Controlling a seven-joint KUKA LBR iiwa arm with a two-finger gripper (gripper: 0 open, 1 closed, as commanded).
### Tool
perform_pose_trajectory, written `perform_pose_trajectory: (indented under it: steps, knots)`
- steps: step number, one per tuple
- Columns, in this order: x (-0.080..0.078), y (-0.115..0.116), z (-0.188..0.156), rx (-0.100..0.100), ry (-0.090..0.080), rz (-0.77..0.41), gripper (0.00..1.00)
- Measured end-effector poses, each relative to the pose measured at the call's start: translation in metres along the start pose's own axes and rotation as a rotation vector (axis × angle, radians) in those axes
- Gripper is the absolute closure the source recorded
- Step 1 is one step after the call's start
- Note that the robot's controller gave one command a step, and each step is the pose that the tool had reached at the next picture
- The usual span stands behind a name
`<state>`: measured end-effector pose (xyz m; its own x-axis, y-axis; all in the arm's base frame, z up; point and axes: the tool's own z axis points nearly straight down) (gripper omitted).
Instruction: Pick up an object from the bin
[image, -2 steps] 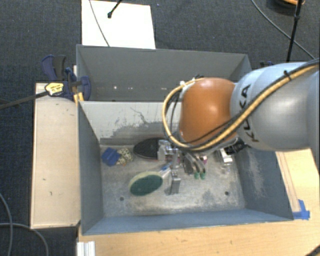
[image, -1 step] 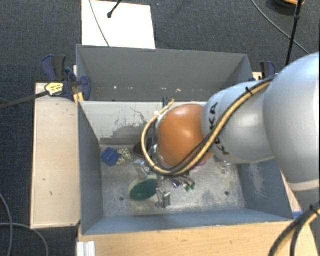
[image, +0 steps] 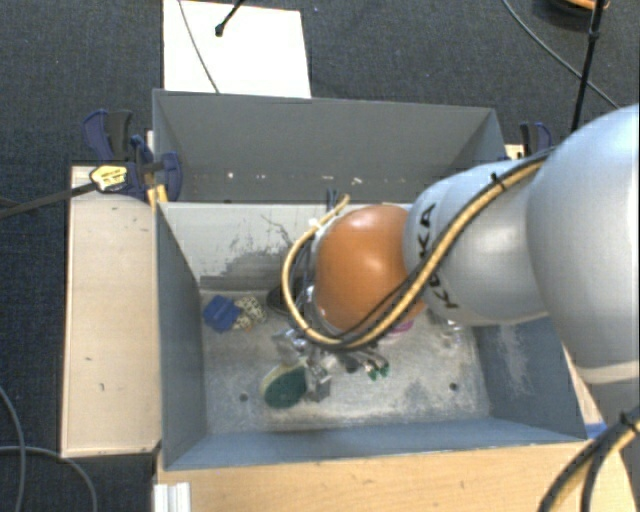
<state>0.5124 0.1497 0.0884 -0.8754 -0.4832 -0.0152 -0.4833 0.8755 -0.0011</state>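
Observation:
My gripper (image: 308, 364) reaches down from under the orange dome to the bin floor, front centre. A dark green rounded thing with a yellowish rim (image: 284, 388) lies just left of the gripper's lower end, touching it or nearly so. A small green and white piece (image: 377, 371) lies to the gripper's right. A blue crumpled thing (image: 221, 314) rests at the left of the floor, with a small dark and beige thing (image: 254, 305) beside it.
The arm and its orange dome with looped cables cover the bin's middle and right. A bit of pink (image: 405, 325) peeks out under the dome. The bin's left wall stands close to the blue thing.

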Motion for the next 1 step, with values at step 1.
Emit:
perform_pose_trajectory:
  steps: [1]
  knots:
    - [0.0073,-0.0409,-0.1168,0.003,0.006,0.002,1.0]
